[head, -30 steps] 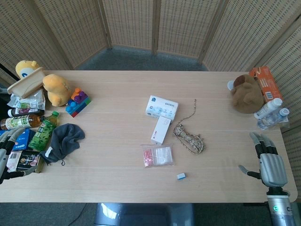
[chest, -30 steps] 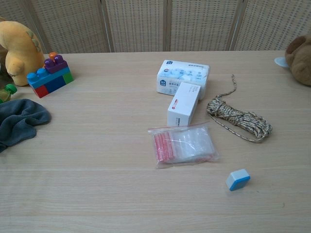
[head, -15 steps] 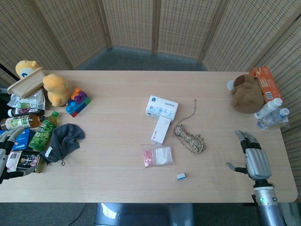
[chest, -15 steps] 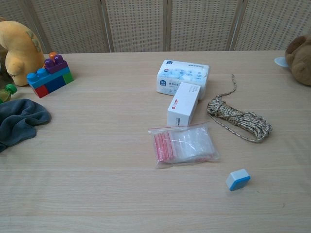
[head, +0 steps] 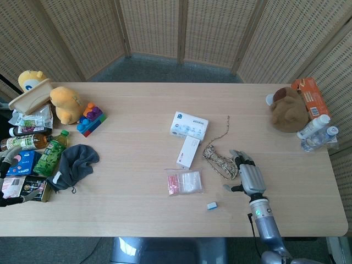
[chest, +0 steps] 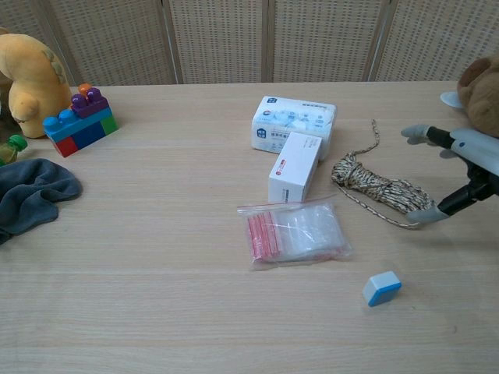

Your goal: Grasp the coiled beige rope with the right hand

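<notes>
Rope (head: 221,160): one; right hand (head: 250,176) beside.

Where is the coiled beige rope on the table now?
The coiled beige rope lies right of centre, between the white box and the right hand.

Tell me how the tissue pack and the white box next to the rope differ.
The tissue pack is a soft plastic-wrapped bundle with blue print; the white box is stiff card with a small red mark. The pack is wider and lies farther back; the box is narrower, with one end pointing toward the zip bag. Both are mainly white and sit left of the coiled rope.
</notes>
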Controlling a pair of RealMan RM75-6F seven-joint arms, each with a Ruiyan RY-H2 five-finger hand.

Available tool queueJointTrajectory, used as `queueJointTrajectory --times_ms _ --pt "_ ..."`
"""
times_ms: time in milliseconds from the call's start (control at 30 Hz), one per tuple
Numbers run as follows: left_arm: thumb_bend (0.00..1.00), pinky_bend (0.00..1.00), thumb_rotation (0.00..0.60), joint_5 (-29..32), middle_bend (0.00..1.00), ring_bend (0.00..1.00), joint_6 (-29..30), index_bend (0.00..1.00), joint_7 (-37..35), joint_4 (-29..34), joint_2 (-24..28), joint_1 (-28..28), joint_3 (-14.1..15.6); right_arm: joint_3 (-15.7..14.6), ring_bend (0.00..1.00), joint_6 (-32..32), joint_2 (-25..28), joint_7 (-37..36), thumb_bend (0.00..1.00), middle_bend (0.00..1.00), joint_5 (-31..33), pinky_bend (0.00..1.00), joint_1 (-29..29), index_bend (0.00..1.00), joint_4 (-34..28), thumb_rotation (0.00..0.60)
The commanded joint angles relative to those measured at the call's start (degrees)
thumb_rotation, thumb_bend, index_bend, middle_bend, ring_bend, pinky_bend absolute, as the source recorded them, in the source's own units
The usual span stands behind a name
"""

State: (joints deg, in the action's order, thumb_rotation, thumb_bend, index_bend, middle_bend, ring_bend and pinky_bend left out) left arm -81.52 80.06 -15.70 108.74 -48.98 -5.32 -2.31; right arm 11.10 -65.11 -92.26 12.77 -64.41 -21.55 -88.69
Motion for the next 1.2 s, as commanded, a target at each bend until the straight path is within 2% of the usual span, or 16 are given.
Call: queueJointTrajectory --times_ms 33,200,700,767,833,900,967,1133,1200 --pt "0.0 0.0 0.6 0.0 0.0 0.0 0.0 0.02 -0.4 -0.1 0.2 0.1 0.0 0.1 0.0 1.8 -2.3 0.4 0.0 0.0 1.3 0.0 -1.3 0.0 2.8 0.6" --pt "0.0 0.0 0.6 -0.1 0.0 0.0 0.0 0.02 -0.6 -0.1 0.3 0.2 0.0 0.5 0.0 4.0 -4.7 -0.5 0.0 0.0 1.9 0.0 -3.2 0.0 7.8 0.6" --pt "0.0 0.0 0.6 0.7 0.0 0.0 -0.6 0.02 -0.1 -0.3 0.0 0.0 -0.3 1.9 0.0 8.3 -9.0 -4.9 0.0 0.0 3.7 0.01 -5.8 0.0 17.0 0.6" --pt "0.0 0.0 0.6 0.8 0.0 0.0 -0.6 0.02 -0.1 -0.4 0.0 0.0 -0.3 2.0 0.0 8.0 -9.6 -5.6 0.0 0.01 3.2 0.09 -6.0 0.0 18.3 0.6" --pt "0.0 0.0 0.6 0.9 0.0 0.0 -0.6 0.02 -0.2 -0.4 0.0 0.0 -0.3 2.1 0.04 7.0 -10.7 -6.6 0.0 0.1 2.1 0.23 -6.1 0.08 20.2 0.6" --pt "0.0 0.0 0.6 0.9 0.0 0.0 -0.6 0.02 -0.2 -0.4 0.0 0.0 -0.3 2.0 0.17 6.1 -11.7 -8.0 0.0 0.24 1.0 0.39 -6.0 0.2 22.1 0.6" --pt "0.0 0.0 0.6 0.8 0.0 0.0 -0.6 0.02 -0.2 -0.4 0.0 0.0 -0.4 1.9 0.28 6.2 -12.4 -9.0 0.0 0.33 0.7 0.49 -6.0 0.29 23.6 0.6" --pt "0.0 0.0 0.6 0.8 0.0 0.0 -0.8 0.02 0.0 -0.3 -0.1 0.0 -0.3 1.7 0.49 6.6 -13.5 -10.5 0.0 0.55 0.3 0.69 -5.8 0.48 26.4 0.6" --pt "0.0 0.0 0.6 0.8 0.0 0.0 -0.7 0.02 0.1 -0.3 -0.1 0.0 -0.4 1.6 0.53 6.2 -13.7 -11.0 0.02 0.6 -0.2 0.74 -5.7 0.53 26.9 0.6"
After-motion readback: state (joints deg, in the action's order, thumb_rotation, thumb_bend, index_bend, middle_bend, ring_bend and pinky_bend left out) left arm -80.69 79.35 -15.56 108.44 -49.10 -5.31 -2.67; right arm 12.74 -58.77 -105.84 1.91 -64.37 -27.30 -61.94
